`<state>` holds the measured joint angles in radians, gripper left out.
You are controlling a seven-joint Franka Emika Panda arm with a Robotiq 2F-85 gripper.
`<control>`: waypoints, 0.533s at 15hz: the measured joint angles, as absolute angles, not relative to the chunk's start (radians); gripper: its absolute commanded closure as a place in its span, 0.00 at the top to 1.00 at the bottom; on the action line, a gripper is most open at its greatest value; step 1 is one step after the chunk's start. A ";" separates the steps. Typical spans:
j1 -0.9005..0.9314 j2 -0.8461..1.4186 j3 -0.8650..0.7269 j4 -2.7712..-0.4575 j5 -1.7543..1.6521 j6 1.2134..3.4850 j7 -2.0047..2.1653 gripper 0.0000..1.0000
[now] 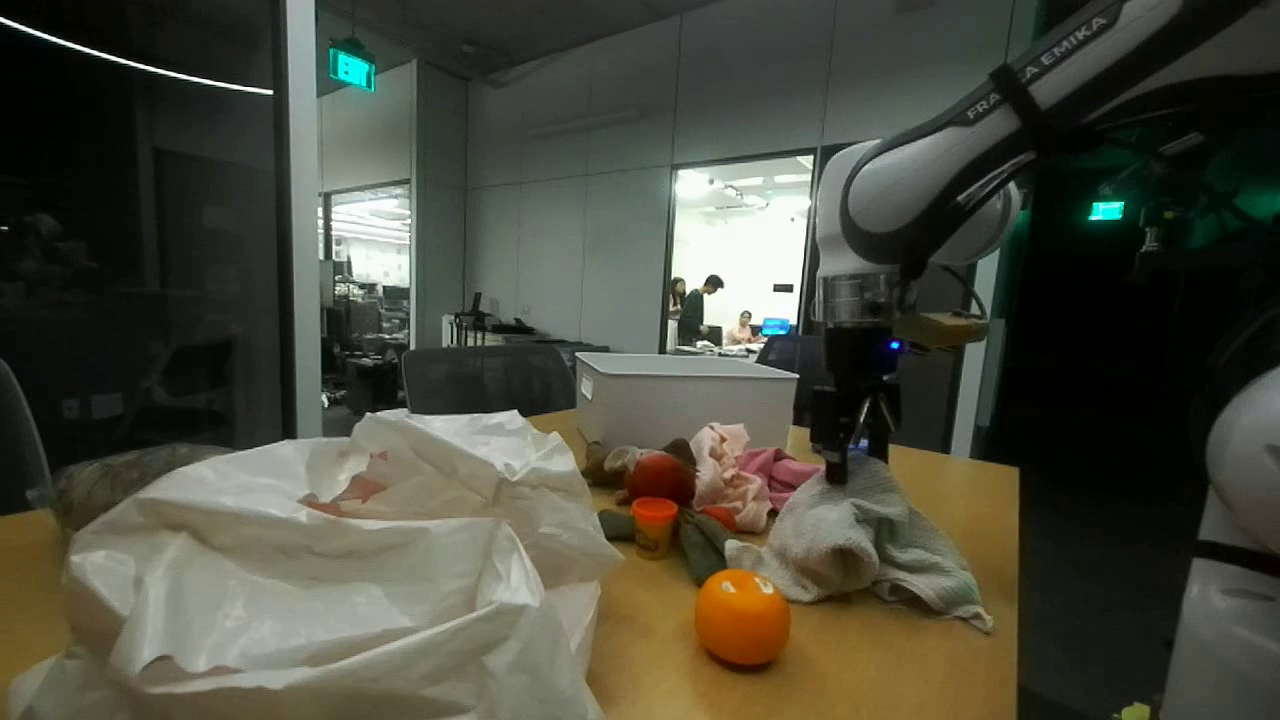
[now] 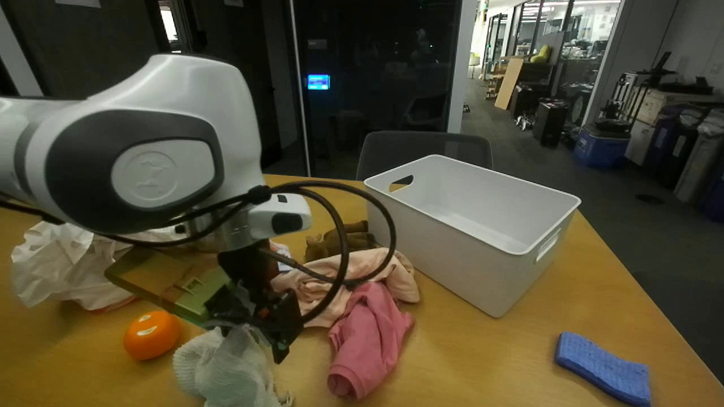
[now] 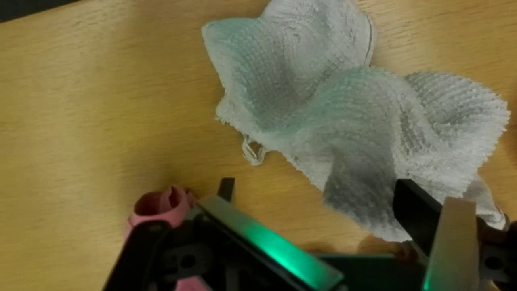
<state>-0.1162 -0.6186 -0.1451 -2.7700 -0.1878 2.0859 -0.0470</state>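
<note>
My gripper (image 1: 857, 464) points down just over the crumpled grey-white towel (image 1: 870, 540), its fingers apart. In the wrist view the fingertips (image 3: 315, 192) are widely spaced with nothing gripped. One finger is over or against the towel (image 3: 323, 105); the other is over bare wood beside a rolled pink cloth (image 3: 161, 210). Whether a fingertip touches the towel I cannot tell. In an exterior view the gripper (image 2: 251, 339) partly covers the towel (image 2: 226, 373). The pink cloth (image 2: 367, 333) and a peach cloth (image 2: 379, 265) lie beside it. An orange fruit-like ball (image 2: 151, 334) is nearby.
A white open bin (image 2: 447, 243) stands on the wooden table behind the cloths. A blue sponge-like cloth (image 2: 602, 367) lies near the table edge. A large white plastic bag (image 1: 300, 590), an orange tub (image 1: 654, 527), a red ball (image 1: 662, 480) and a brown plush (image 2: 342, 240) are also there.
</note>
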 measured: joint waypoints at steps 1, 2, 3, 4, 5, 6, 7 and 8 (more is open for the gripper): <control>-0.121 -0.602 -0.161 -2.771 -0.182 2.081 -0.056 1.00; -0.125 -0.582 -0.177 -2.773 -0.175 2.069 -0.071 1.00; -0.127 -0.560 -0.193 -2.774 -0.166 2.060 -0.091 1.00; -0.127 -0.540 -0.207 -2.774 -0.157 2.057 -0.114 1.00; -0.127 -0.519 -0.220 -2.775 -0.145 2.057 -0.138 1.00; -0.127 -0.497 -0.231 -2.775 -0.136 2.063 -0.161 1.00; -0.127 -0.474 -0.240 -2.775 -0.132 2.077 -0.178 1.00; -0.127 -0.449 -0.248 -2.775 -0.131 2.098 -0.192 1.00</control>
<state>-0.1273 -0.4490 -0.2476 -2.7747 -0.1312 2.0976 -0.1923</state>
